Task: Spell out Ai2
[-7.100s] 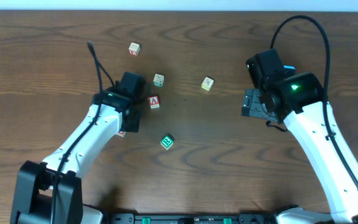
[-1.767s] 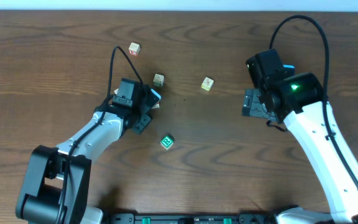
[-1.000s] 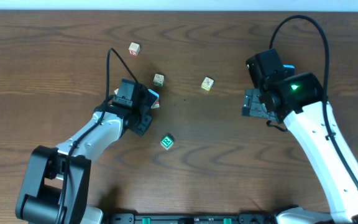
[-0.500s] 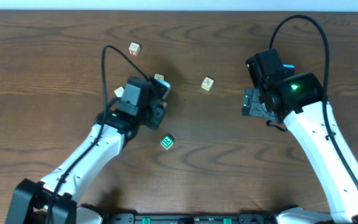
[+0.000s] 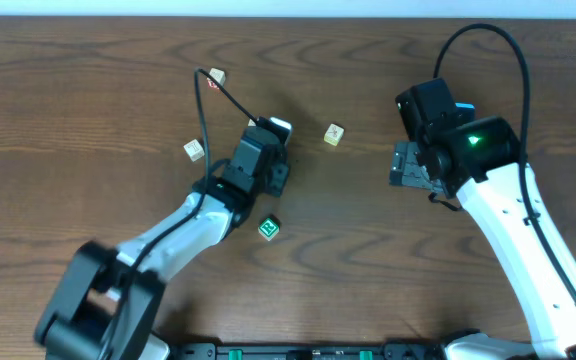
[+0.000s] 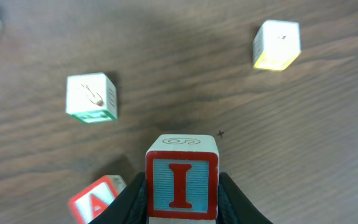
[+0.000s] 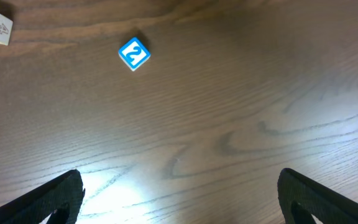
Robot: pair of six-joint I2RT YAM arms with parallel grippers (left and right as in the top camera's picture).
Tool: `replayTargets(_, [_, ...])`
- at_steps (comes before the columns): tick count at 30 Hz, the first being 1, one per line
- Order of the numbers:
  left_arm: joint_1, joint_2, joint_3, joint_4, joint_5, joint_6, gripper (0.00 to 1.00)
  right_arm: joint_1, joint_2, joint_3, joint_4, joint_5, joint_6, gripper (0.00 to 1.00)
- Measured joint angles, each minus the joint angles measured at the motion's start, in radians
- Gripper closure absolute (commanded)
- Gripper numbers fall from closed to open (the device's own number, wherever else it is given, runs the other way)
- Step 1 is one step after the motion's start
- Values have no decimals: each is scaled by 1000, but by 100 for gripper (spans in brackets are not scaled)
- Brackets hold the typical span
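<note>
My left gripper [image 6: 182, 208] is shut on a wooden block with a red I on a blue face [image 6: 182, 185], held just above the table. A red A block [image 6: 95, 199] lies tilted right beside it, at its lower left. From overhead, the left gripper [image 5: 271, 165] hides both of these blocks. The 2 block [image 7: 133, 53] lies alone on the wood; overhead it is mostly hidden by the right gripper. My right gripper [image 7: 179, 205] stands wide open over bare table, far right [image 5: 408, 165].
A white block with a green edge [image 6: 91, 96] and a white block with a yellow edge [image 6: 277, 43] lie beyond the I block. Overhead, loose blocks sit at the left [image 5: 217, 76] and centre [image 5: 334, 134]. The table's [image 5: 468, 60] far edge runs along the top.
My left arm has swung to the right carrying the I block, coming in beside the A block and uncovering a loose block at the left. The right arm has stayed still.
</note>
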Motion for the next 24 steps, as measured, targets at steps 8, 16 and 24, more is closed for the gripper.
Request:
replayTargets(8, [0, 92, 0, 85, -5, -47, 79, -1, 0, 0, -6, 10, 0, 1])
replayTargets(16, [0, 106, 0, 87, 30, -53, 78, -1, 0, 0, -11, 10, 0, 1])
replayTargets(24, [0, 106, 0, 32, 55, -56, 76, -1, 0, 0, -17, 11, 0, 1])
